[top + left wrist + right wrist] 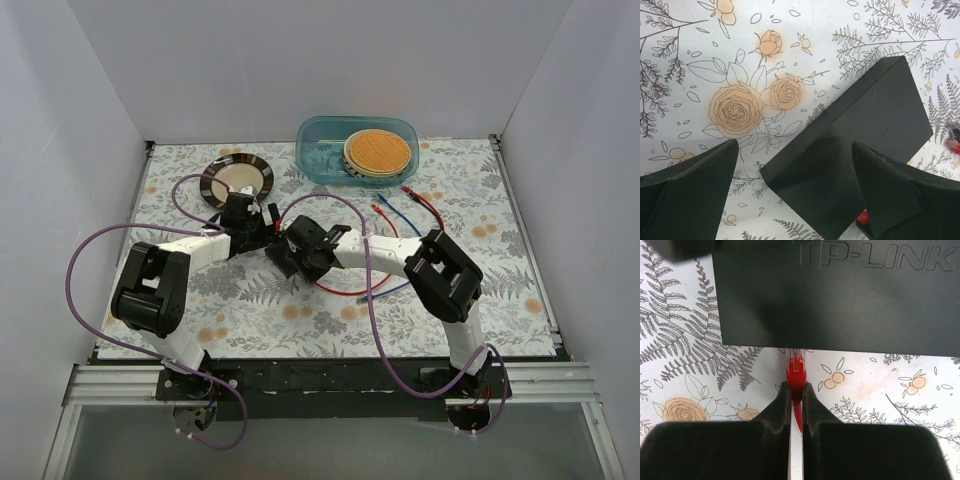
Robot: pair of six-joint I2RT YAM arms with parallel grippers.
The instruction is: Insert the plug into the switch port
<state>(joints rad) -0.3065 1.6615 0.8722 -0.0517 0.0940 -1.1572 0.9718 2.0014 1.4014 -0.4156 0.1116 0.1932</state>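
The switch is a flat dark grey box marked TP-LINK (840,295). It lies on the flowered mat; in the top view both grippers mostly hide it. My right gripper (796,390) is shut on the red plug (796,376). The plug's clear tip (796,354) meets the box's near edge, where the port itself is hidden from view. My left gripper (795,145) is open, its fingers (690,190) spread to either side of a corner of the box (855,135). In the top view the left gripper (268,232) and the right gripper (295,250) meet at mid-table.
A round dark-rimmed plate (237,180) lies at the back left. A blue-green translucent tub (320,150) holding a round orange disc (378,150) stands at the back. Red and blue cables (400,215) loop across the mat right of the grippers. White walls enclose the table.
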